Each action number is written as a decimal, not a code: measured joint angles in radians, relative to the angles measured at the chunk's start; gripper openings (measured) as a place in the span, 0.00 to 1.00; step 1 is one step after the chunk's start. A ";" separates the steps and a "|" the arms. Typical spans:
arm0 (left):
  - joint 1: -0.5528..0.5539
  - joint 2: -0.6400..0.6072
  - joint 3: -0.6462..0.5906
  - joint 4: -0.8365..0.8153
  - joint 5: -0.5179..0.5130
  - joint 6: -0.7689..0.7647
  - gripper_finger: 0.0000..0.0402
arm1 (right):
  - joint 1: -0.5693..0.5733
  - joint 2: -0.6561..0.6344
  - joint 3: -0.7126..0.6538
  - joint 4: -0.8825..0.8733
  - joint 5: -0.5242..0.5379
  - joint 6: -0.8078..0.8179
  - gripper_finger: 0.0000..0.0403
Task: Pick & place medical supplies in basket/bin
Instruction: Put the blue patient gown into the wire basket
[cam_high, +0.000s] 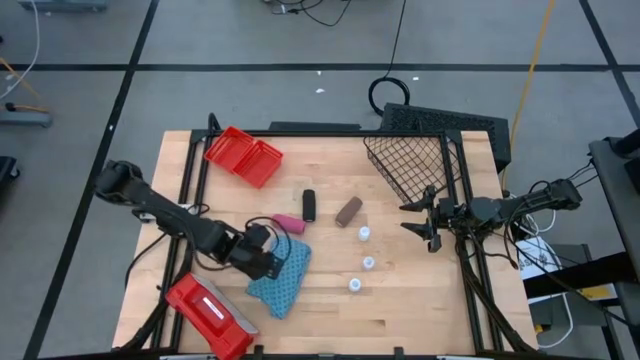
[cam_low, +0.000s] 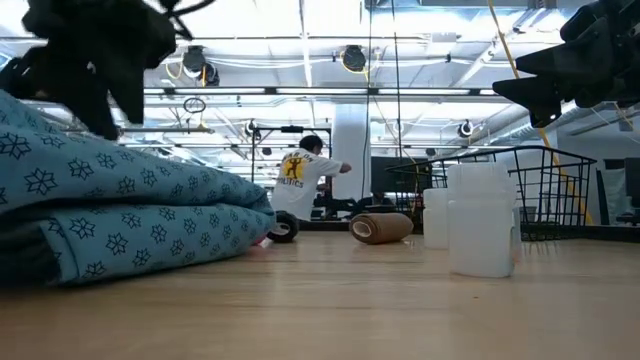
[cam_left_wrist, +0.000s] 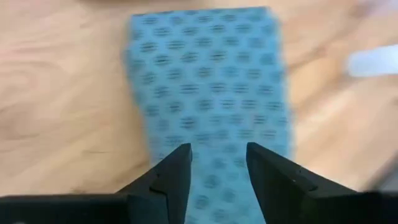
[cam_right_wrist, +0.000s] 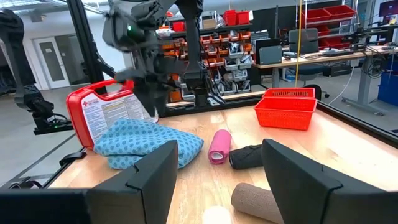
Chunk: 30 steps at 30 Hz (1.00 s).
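Observation:
The blue patterned cloth pad (cam_high: 282, 277) lies flat near the table's near-left side. My left gripper (cam_left_wrist: 217, 168) hangs open just above the pad (cam_left_wrist: 205, 81), one finger on each side of its middle strip; in the low view it (cam_low: 100, 70) stays above the pad (cam_low: 120, 210). Pink (cam_high: 289, 222), black (cam_high: 309, 205) and brown (cam_high: 348, 210) rolls lie mid-table. Three white bottles (cam_high: 366, 262) stand to their right. My right gripper (cam_right_wrist: 217, 180) is open in the air beside the black wire basket (cam_high: 410, 165). The red bin (cam_high: 243, 155) sits far left.
A red case with a white label (cam_high: 210, 310) stands upright at the near-left corner, close to the pad and my left arm. Bare wood lies between the bottles and the near edge. A person (cam_low: 298, 185) stands in the room beyond the far edge.

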<state>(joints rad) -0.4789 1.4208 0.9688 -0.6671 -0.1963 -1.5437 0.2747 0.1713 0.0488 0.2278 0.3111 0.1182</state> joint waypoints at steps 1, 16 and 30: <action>0.002 -0.007 0.001 0.032 0.004 0.008 0.39 | 0.000 0.000 0.000 0.000 0.000 0.000 0.56; 0.185 0.059 0.052 0.333 0.447 0.015 0.50 | 0.000 0.000 0.000 0.000 0.000 0.000 0.56; 0.158 0.417 0.815 -0.281 0.445 0.068 0.69 | 0.000 0.003 0.000 0.005 0.000 0.000 0.56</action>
<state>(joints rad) -0.3209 1.8376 1.7834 -0.9485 0.2485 -1.4757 0.2745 0.1738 0.0490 0.2328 0.3111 0.1184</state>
